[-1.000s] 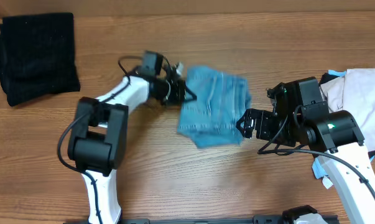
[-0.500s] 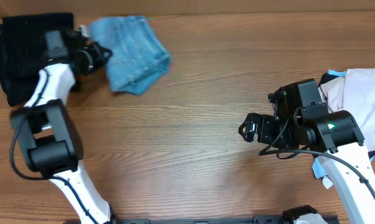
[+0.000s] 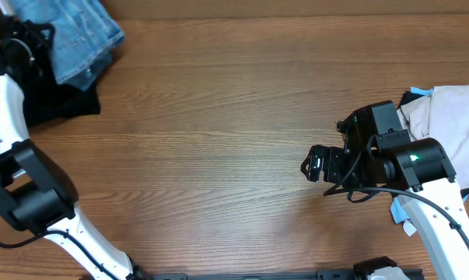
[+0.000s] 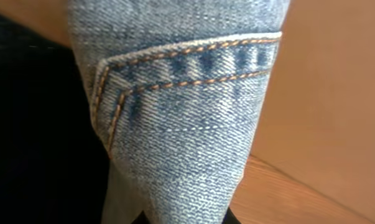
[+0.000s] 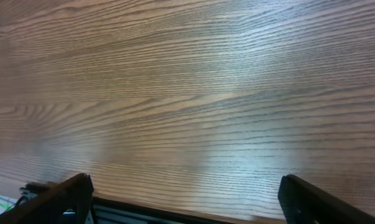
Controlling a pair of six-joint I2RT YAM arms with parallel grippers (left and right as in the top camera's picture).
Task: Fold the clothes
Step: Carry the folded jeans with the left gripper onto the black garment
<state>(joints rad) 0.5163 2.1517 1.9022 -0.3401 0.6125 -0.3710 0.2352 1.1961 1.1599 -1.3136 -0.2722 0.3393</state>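
The folded light blue jeans hang in the air at the far left corner, above the black ribbed garment. My left gripper is shut on the jeans' edge. In the left wrist view the denim with orange pocket stitching fills the frame and hides the jaws; the black garment is beside it. My right gripper is open and empty over bare wood at the right; its fingertips stand wide apart. A beige-grey garment lies at the right edge.
The wooden table spans the view. The right arm's body stands beside the beige-grey garment, with a bit of blue cloth at its top edge. The left arm runs along the left edge.
My left gripper has lifted and carried the folded jeans from the table's middle to the far left corner, over the black garment. The right arm has barely moved.
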